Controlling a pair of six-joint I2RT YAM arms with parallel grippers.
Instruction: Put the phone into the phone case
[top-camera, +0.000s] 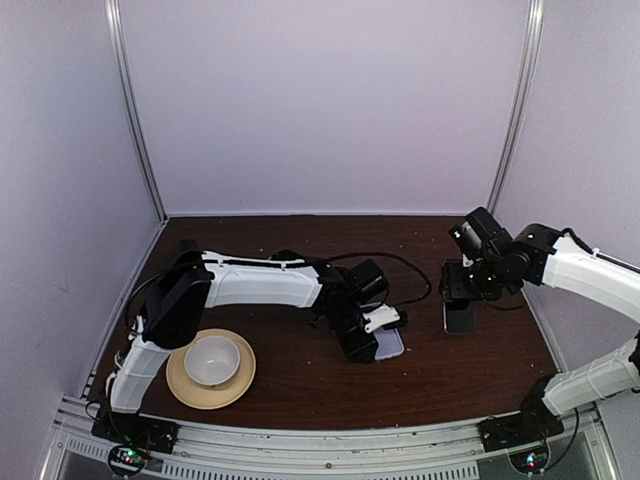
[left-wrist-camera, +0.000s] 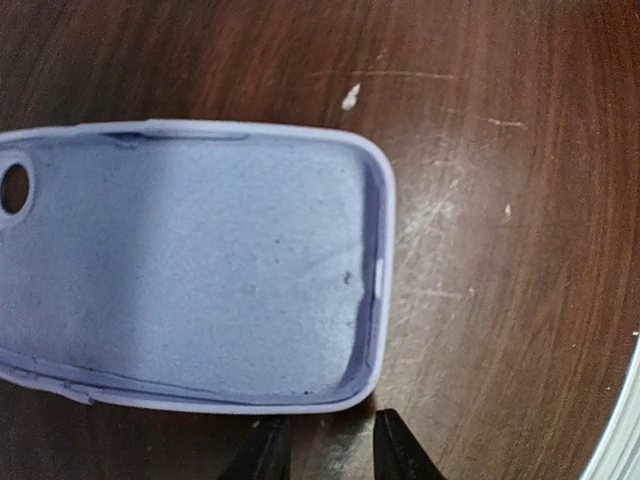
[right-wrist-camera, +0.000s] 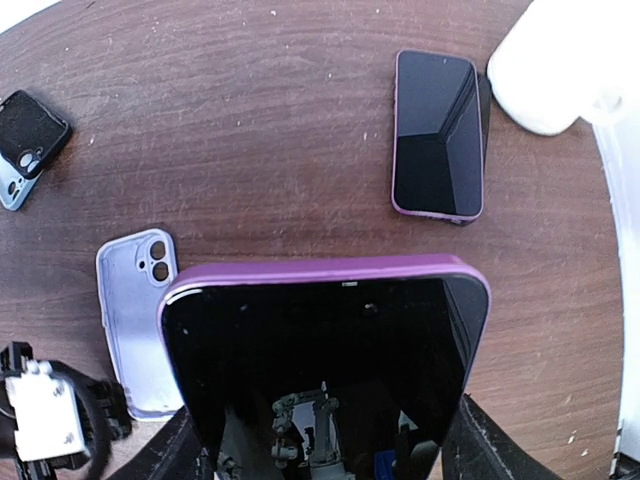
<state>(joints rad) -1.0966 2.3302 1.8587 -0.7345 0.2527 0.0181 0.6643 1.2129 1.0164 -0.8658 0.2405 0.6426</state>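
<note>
Phone case (left-wrist-camera: 200, 270), left end off-frame

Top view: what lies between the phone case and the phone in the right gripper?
A black cable. In the top view the cable and bare brown table separate the phone case from the phone.

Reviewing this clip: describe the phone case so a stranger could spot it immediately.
On the brown table, find the left gripper at mid-table. Just beyond its fingertips lies the phone case, open side up: an empty pale lavender-blue shell with a camera cutout, unlike the glossy black-screened phone in the right gripper.
</note>
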